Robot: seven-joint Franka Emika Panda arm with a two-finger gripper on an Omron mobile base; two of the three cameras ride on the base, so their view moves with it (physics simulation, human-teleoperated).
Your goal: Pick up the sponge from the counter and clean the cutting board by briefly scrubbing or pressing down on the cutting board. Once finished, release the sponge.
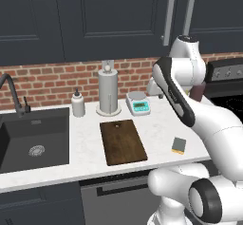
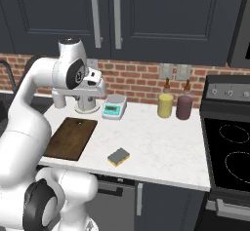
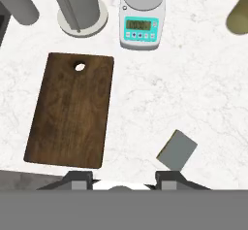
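White marbled counter (image 1: 85, 143) runs under dark cabinets and a red brick wall, sink (image 1: 33, 138) at the left, black stove (image 2: 229, 157) at the right. On it lies the dark brown cutting board (image 3: 70, 110), hole toward the wall, bare. Now the sponge (image 3: 177, 149): flat, grey-green face up, yellow edge, resting on the stone right of the board, well apart from it. Gripper (image 3: 125, 178) hangs high above, fingers parted and empty, the sponge just by its right fingertip in the hand view.
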